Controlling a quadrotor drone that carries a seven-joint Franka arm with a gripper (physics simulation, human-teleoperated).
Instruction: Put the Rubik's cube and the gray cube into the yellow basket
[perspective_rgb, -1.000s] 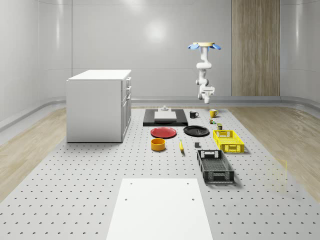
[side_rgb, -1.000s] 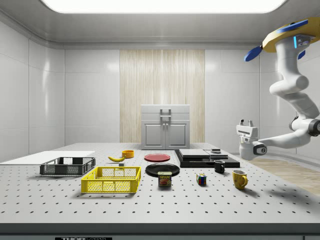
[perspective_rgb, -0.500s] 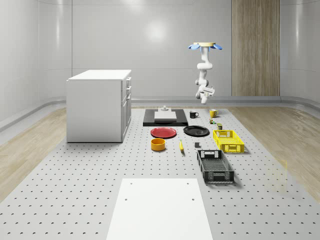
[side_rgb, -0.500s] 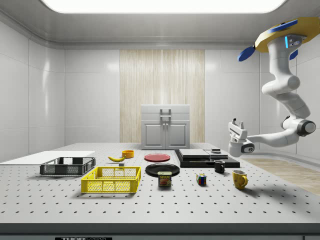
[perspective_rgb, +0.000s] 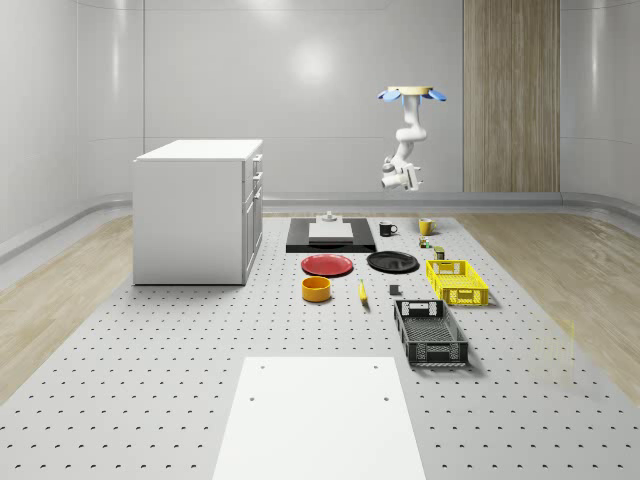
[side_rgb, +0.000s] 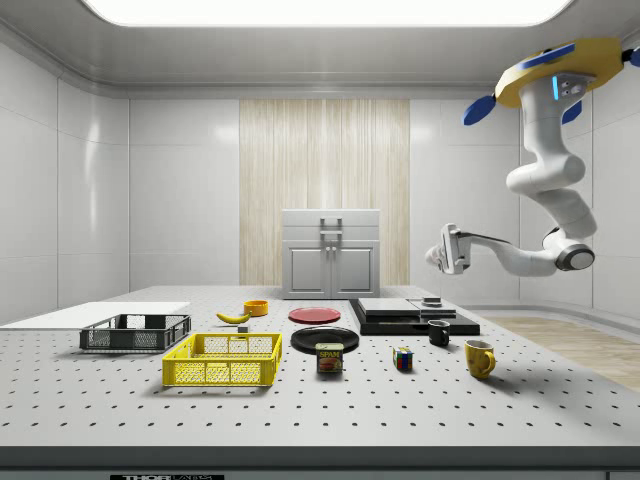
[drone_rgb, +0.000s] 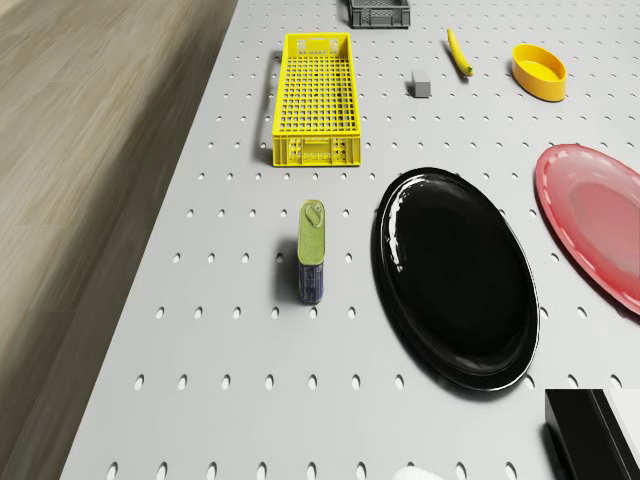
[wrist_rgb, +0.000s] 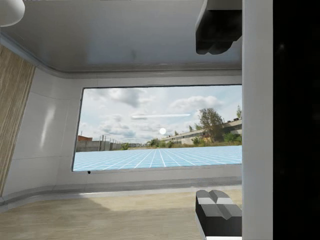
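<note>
Hovers over perforated grey bench (side_rgb: 300, 420) beneath yellow-bodied drone (side_rgb: 548, 78), hand (side_rgb: 447, 248) splayed, empty; far below, multicoloured Rubik's cube (side_rgb: 403, 359) and small gray cube (drone_rgb: 420, 86) not yet in yellow mesh basket (side_rgb: 220, 373).

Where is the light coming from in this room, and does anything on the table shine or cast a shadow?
Side view: a bright ceiling panel lights the room, and the yellow basket casts a soft shadow on the table. Drone view: the black plate shows white glare spots, and the can throws a small shadow. Whole-scene view: a pale reflection glows on the back wall.
</note>
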